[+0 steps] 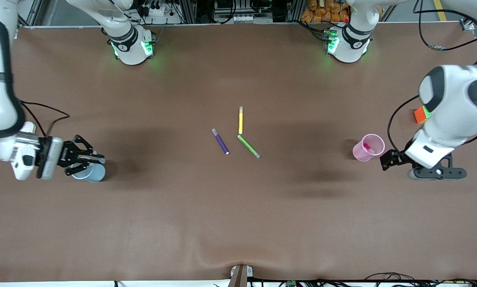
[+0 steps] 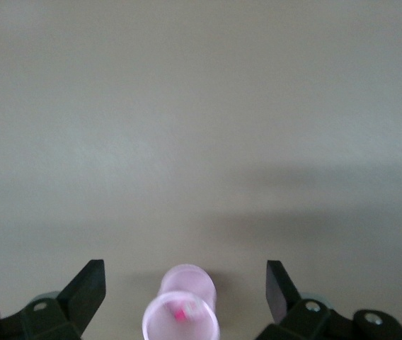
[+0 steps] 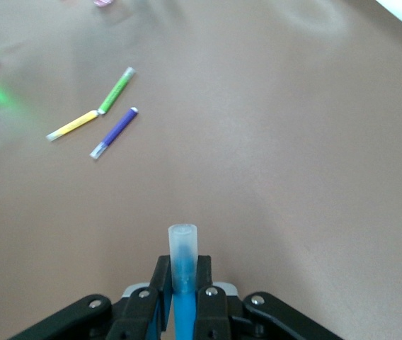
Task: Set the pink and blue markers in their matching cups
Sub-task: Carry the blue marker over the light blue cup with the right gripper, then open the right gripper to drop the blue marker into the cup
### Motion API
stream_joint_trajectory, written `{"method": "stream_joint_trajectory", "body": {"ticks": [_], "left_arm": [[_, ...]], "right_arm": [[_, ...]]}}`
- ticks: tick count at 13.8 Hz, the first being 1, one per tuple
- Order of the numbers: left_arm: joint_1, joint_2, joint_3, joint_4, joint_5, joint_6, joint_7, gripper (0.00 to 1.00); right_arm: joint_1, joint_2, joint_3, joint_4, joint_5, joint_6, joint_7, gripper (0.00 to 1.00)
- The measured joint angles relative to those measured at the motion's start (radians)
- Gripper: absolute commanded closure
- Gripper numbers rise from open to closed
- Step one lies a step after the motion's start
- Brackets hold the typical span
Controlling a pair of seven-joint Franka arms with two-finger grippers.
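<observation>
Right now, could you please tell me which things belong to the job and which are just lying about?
Job:
- blue marker, shut in the right pincer over the blue cup
- pink marker in the pink cup
- left pincer, open

Lying about:
- purple marker
- yellow marker
- green marker
- colourful cube

Even overhead light, soft shadows on the table (image 1: 238,223), blurry left wrist view.

Pink cup (image 1: 368,147): pale translucent pink, tapered, upright on the counter toward the left arm's end. 
Pink marker (image 1: 368,149): magenta, inside the pink cup, only its end visible. 
Blue cup (image 1: 91,172): pale blue, on the counter toward the right arm's end, partly hidden beneath the right hand (image 1: 97,158). 
Blue marker (image 3: 182,273): bright blue, greyish translucent end, gripped between the right hand's fingers over the blue cup.
</observation>
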Motion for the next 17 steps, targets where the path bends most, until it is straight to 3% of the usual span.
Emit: {"method": "stream_joint_trajectory", "body": {"ticks": [3, 10, 11, 12, 13, 17], "left_arm": [[0.0, -0.035, -0.003, 0.082, -0.053, -0.191, 0.001, 0.0], [-0.004, -0.183, 0.0, 0.1, -0.077, -0.419, 0.001, 0.0], [-0.006, -0.205, 0.004, 0.102, -0.077, -0.449, 0.001, 0.0], [-0.01, -0.225, 0.011, 0.105, -0.078, -0.477, 0.001, 0.0], [-0.013, -0.244, 0.017, 0.107, -0.078, -0.504, 0.001, 0.0], [-0.016, -0.293, 0.034, 0.125, -0.078, -0.557, 0.022, 0.0]], "right_arm": [[-0.072, 0.016, 0.0, -0.003, 0.03, -0.034, -0.138, 1.0], [-0.106, 0.146, 0.001, 0.13, 0.069, -0.041, -0.32, 1.0], [-0.112, 0.166, 0.001, 0.144, 0.07, -0.041, -0.341, 0.88], [-0.121, 0.185, 0.001, 0.155, 0.07, -0.042, -0.356, 0.28], [-0.129, 0.198, 0.001, 0.164, 0.07, -0.044, -0.362, 0.0], [-0.137, 0.208, 0.002, 0.189, 0.07, -0.101, -0.324, 0.0]]}}
